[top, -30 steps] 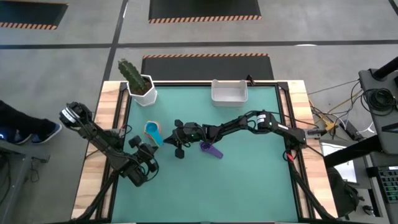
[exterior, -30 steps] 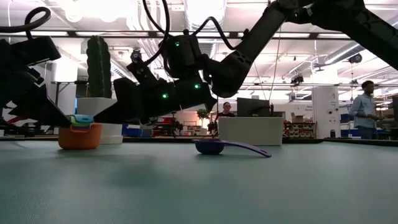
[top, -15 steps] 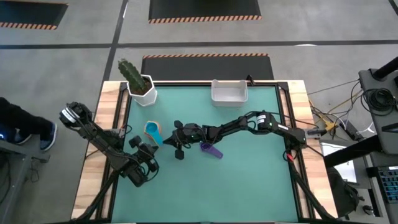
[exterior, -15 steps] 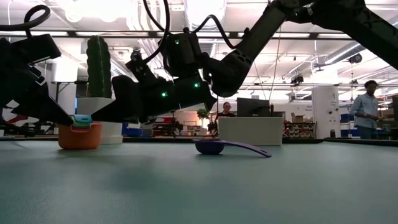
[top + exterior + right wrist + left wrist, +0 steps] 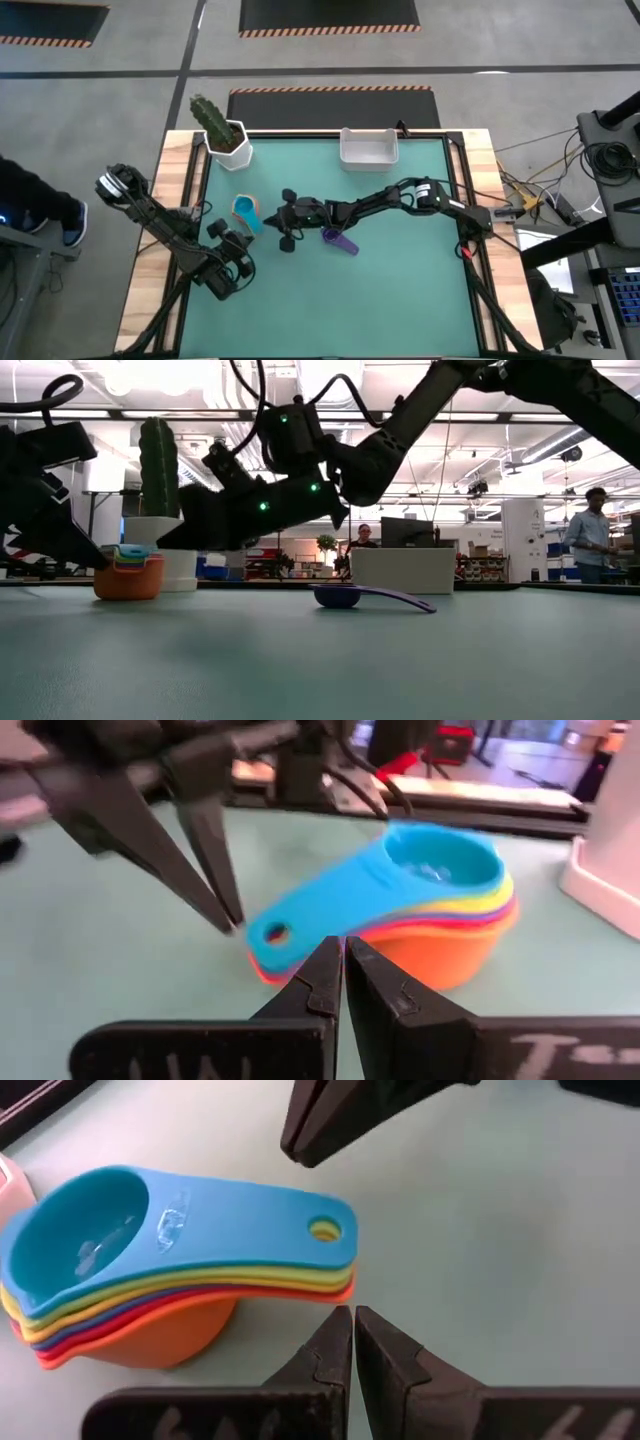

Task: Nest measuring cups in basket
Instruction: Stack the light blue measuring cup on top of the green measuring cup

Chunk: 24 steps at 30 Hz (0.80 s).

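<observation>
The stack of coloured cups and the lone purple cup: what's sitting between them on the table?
In the high view, the right pincer hangs between the nested stack and the purple cup. The low view shows bare mat beneath it.

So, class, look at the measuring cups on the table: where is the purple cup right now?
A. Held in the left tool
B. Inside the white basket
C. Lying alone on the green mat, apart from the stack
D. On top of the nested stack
C: the purple cup lies by itself on the mat, off to one side of the nested stack topped by the blue cup, and the basket holds nothing visible.
</observation>
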{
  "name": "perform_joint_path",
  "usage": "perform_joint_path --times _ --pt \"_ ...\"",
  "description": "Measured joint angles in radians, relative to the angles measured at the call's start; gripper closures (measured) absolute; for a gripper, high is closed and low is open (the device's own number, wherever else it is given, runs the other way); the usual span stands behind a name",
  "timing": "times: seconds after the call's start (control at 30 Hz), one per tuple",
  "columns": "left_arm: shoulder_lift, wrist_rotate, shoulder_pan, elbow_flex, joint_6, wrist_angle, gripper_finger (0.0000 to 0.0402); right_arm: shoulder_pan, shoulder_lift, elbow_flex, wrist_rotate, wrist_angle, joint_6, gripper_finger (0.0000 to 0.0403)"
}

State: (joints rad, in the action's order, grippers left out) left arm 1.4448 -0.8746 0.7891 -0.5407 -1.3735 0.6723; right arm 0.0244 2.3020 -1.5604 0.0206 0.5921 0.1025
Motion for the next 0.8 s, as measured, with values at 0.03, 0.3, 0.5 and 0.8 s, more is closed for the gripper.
perform_joint_path --times 0.03,0.3,0.5,0.8 --pt "0.0 0.001 0.0 0.0 0.0 0.003 0.0402 0.001 0.001 0.0 -0.01 -0.007 0.002 0.0394" --pt "0.0 -0.009 -0.001 0.001 0.002 0.019 0.0402 0.0 0.008 0.0 -0.014 -0.007 -0.024 0.0394" --pt "0.0 -0.047 -0.001 0.006 0.002 0.02 0.0402 -0.005 0.008 -0.003 -0.014 -0.004 -0.035 0.0394" --pt "0.0 -0.054 -0.001 0.006 0.003 0.019 0.0402 -0.007 0.042 -0.003 -0.014 0.049 -0.1 0.0394"
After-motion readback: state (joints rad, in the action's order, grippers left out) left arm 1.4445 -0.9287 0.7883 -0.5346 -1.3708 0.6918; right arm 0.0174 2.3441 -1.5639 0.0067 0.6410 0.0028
